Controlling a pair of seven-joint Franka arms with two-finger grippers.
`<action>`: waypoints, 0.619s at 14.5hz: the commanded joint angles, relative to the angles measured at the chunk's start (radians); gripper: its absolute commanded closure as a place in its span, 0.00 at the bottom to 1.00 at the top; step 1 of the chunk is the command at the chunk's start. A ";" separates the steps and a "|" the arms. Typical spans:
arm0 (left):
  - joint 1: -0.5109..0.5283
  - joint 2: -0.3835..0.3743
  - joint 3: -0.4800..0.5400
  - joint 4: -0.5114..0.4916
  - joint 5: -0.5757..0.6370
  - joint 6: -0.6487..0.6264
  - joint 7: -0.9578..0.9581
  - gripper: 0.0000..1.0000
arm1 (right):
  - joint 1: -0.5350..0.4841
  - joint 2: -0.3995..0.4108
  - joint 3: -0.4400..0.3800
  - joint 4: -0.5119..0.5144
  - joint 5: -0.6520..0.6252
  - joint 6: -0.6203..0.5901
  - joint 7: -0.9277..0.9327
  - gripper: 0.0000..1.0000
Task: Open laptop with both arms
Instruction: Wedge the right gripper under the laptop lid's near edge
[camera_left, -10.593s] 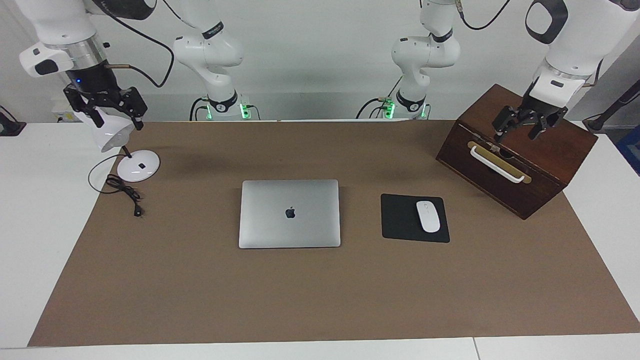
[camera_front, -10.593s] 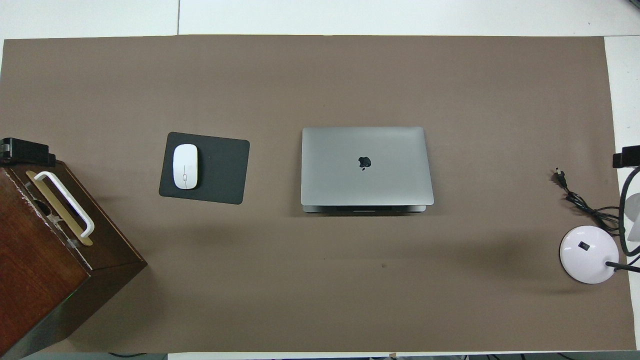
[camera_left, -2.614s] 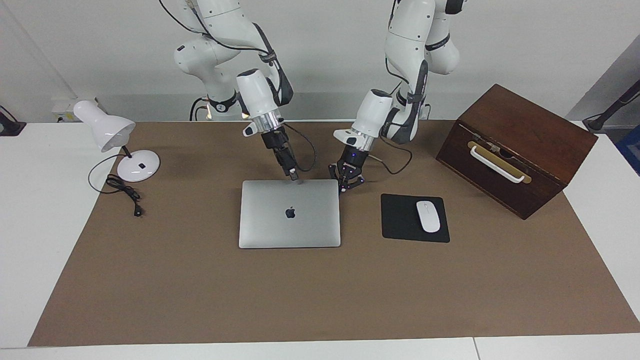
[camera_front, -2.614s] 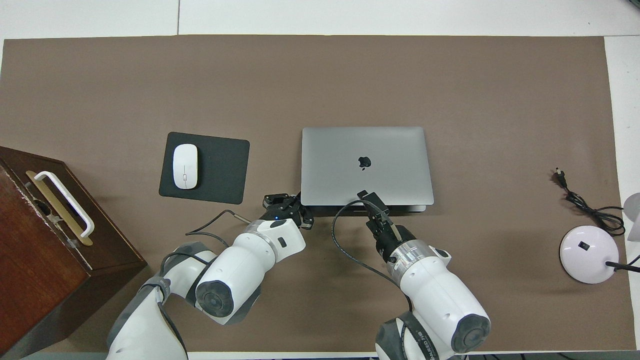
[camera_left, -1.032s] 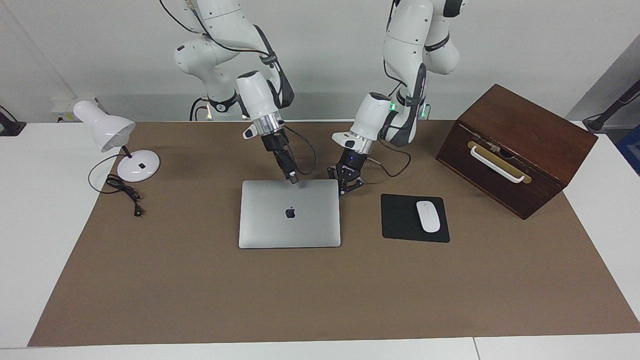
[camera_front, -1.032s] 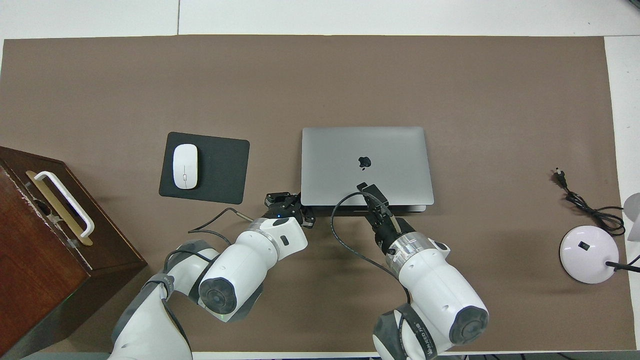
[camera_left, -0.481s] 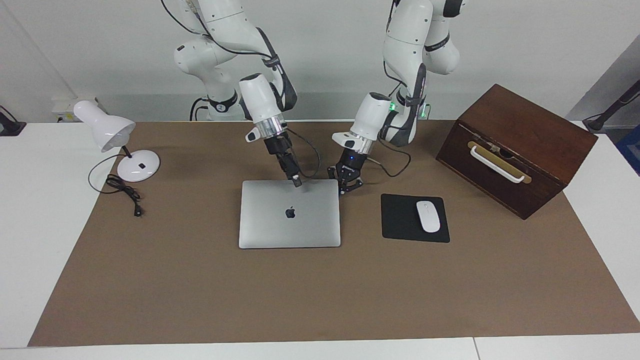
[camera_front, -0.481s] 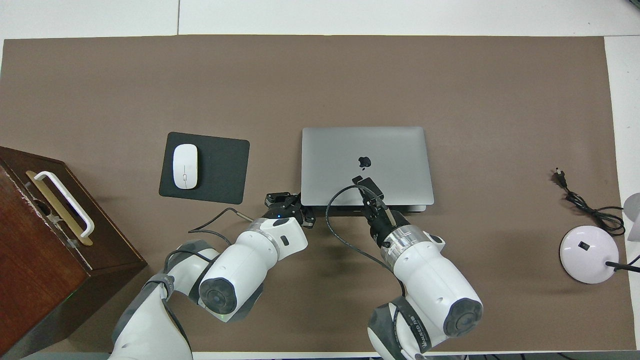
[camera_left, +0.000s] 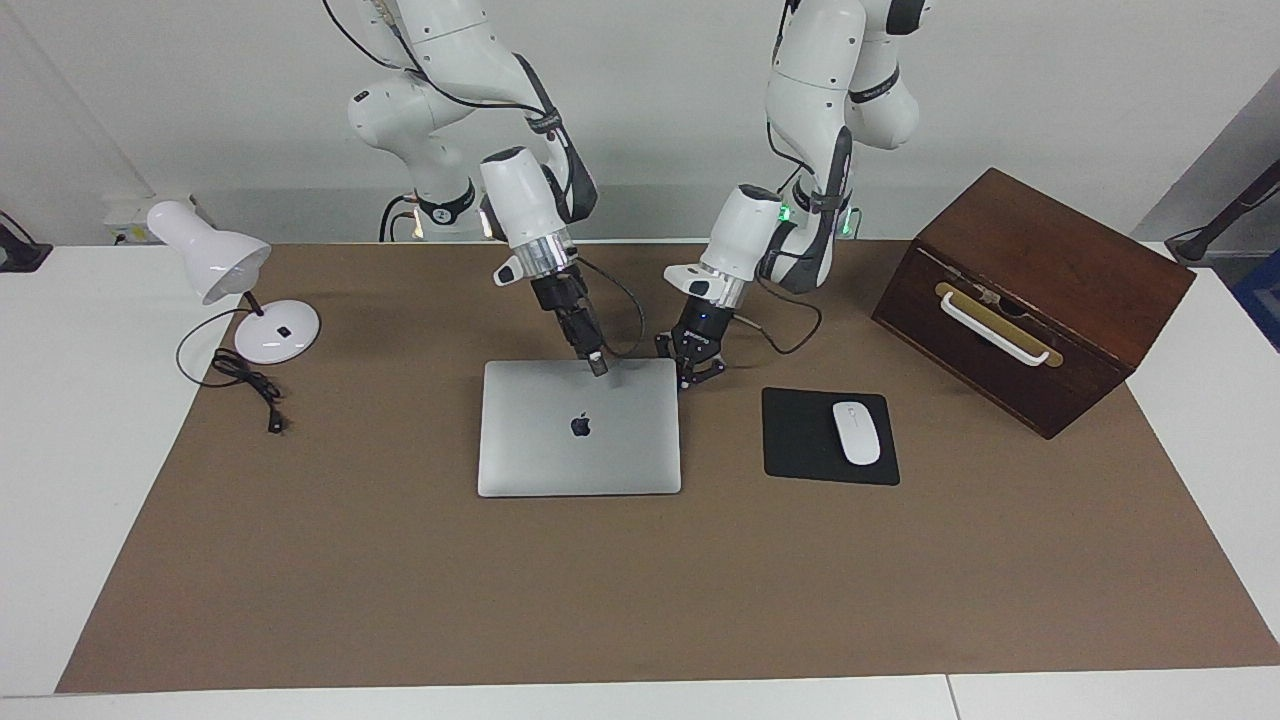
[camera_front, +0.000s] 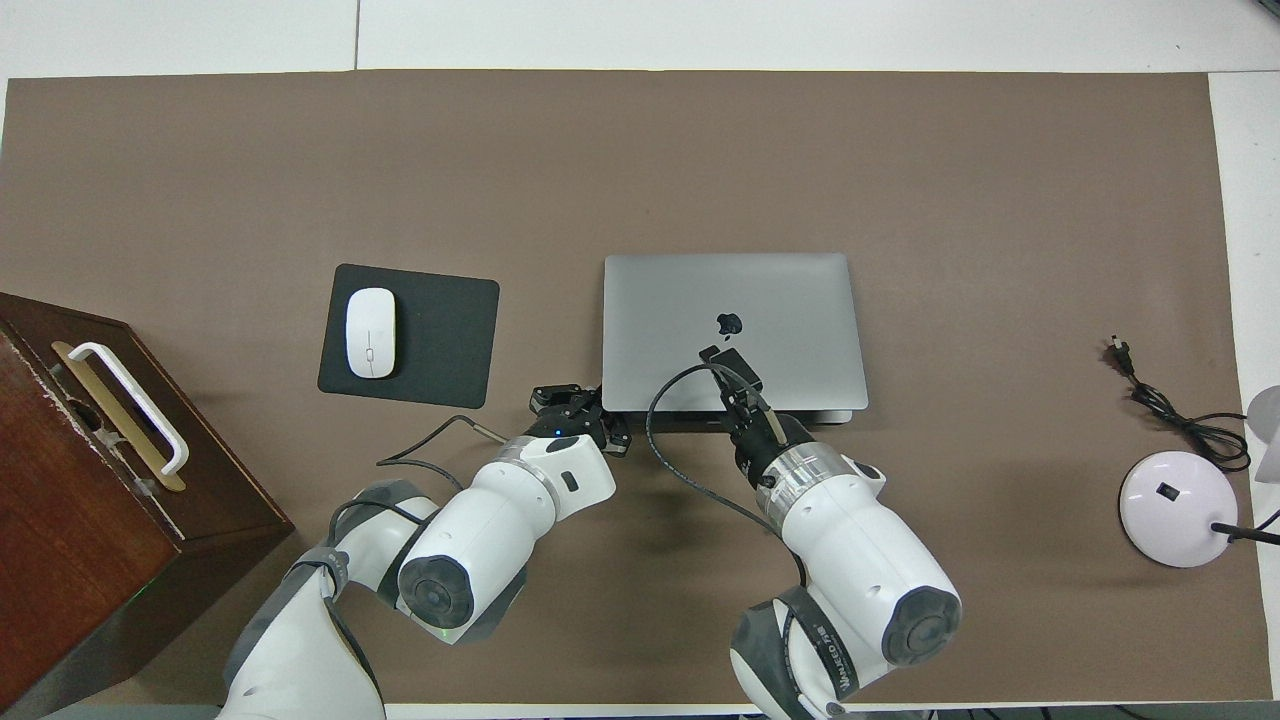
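Resting closed, laptop (camera_left: 579, 440); left fingers (camera_left: 697, 372) pinched empty, right fingers' (camera_left: 597, 365) gap unclear.

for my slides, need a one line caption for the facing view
Both end effectors, left and right, at the closed laptop's robot-side edge.

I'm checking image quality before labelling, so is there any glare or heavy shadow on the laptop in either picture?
Facing view: the laptop lid is evenly lit, no glare, apple logo crisp; only a faint soft shadow under the right gripper. Overhead view: the lid looks matte and the right arm hides part of its near edge; the left gripper sits beside its corner.
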 joint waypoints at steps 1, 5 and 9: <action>-0.033 0.042 0.004 0.015 -0.007 0.017 0.005 1.00 | -0.014 0.012 0.009 0.037 0.018 -0.040 -0.024 0.00; -0.033 0.042 0.004 0.015 -0.008 0.017 0.005 1.00 | -0.022 0.025 0.009 0.071 0.018 -0.054 -0.027 0.00; -0.033 0.042 0.004 0.015 -0.007 0.017 0.005 1.00 | -0.022 0.026 0.009 0.084 0.018 -0.073 -0.026 0.00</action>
